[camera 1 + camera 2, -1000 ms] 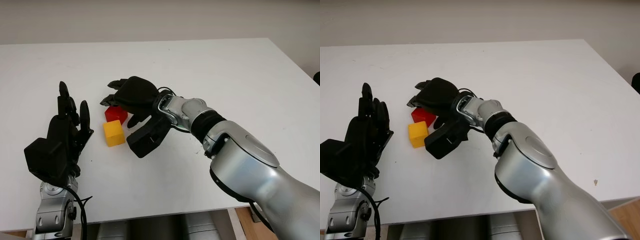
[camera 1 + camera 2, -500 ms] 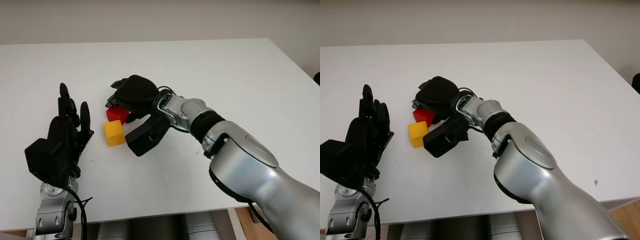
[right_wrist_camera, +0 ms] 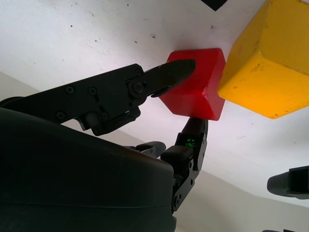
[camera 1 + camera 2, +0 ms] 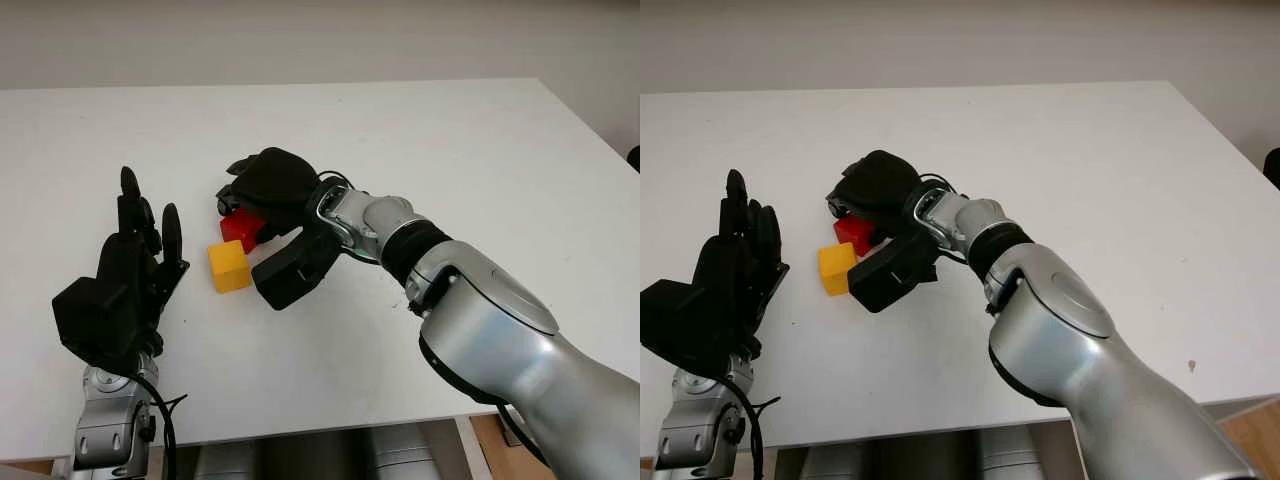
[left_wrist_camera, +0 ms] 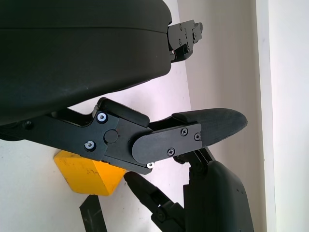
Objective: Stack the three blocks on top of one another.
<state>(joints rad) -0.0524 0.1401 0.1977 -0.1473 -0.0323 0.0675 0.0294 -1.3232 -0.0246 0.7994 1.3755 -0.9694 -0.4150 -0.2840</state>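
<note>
Fingers (image 3: pixel 169 72) of the right hand (image 4: pixel 262 195) are closed around the red block (image 3: pixel 195 92), which is gripped near the middle of the white tabletop (image 4: pixel 450 140). Just beside it, toward the robot, the yellow block (image 4: pixel 228 266) is seen on the tabletop. Further left, the left hand (image 4: pixel 125 275) is held open with nothing in it.

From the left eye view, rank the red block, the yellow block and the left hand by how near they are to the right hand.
1. Red cube-shaped block: pinched in the right hand's fingers, resting on the white table.
2. Yellow cube-shaped block: on the table just below and beside the red one.
3. Left hand: open, upright at the table's near left, beyond the yellow block.
</note>
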